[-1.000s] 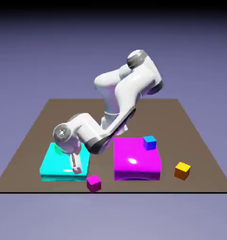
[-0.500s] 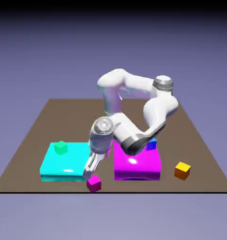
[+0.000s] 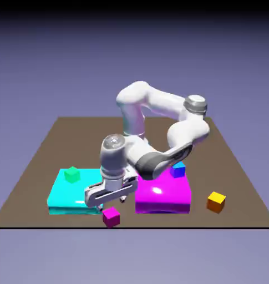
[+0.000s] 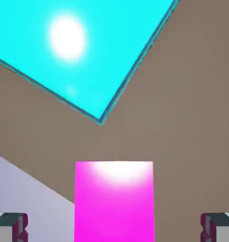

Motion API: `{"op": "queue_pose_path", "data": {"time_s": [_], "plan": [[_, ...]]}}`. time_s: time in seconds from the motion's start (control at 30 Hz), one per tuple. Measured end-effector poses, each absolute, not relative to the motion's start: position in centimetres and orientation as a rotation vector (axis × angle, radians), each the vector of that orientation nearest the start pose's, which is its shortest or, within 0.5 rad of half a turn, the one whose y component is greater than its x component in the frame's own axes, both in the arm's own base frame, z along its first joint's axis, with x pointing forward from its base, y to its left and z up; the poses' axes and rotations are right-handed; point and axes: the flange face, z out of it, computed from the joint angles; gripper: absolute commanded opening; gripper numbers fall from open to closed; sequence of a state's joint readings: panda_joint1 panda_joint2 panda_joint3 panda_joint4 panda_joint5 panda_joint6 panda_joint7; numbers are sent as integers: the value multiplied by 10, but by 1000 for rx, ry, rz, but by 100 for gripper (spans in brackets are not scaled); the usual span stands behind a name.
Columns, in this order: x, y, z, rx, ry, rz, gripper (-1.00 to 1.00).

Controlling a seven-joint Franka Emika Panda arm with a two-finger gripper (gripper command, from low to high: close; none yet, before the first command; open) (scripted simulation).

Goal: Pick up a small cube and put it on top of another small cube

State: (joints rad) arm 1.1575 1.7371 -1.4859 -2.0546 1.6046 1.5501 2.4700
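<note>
Claw (image 3: pixel 107 203) swung off cyan block (image 3: pixel 63 195), now wide over sm magenta cube (image 3: pixel 111 217), unheld

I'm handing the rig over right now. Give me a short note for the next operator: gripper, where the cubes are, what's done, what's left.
Gripper: open, empty, pointing down just above the small magenta cube. In the hand view the cube sits between the two fingertips with a gap on each side; nothing is gripped.
Small magenta cube: on the table near its front edge, in front of the gap between the cyan block and the large magenta block.
Orange-yellow cube: on the table, at the exterior view's right of the large magenta block.
Done: gripper lined up over the cube.
Left: lower, close, lift, carry to the orange-yellow cube, set on top.
</note>
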Motion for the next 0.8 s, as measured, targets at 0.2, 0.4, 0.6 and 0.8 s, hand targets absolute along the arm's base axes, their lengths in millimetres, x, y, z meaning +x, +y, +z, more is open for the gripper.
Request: {"op": "queue_pose_path", "data": {"time_s": [0.2, 0.4, 0.6, 0.8], "plan": [[542, -78, 162, 380, 3236, -157, -100], [542, -79, 196, 146, 3235, 15, -100], [539, -49, 199, -254, 3209, 138, -100], [535, -12, 204, -688, 3107, 252, -100]]}}
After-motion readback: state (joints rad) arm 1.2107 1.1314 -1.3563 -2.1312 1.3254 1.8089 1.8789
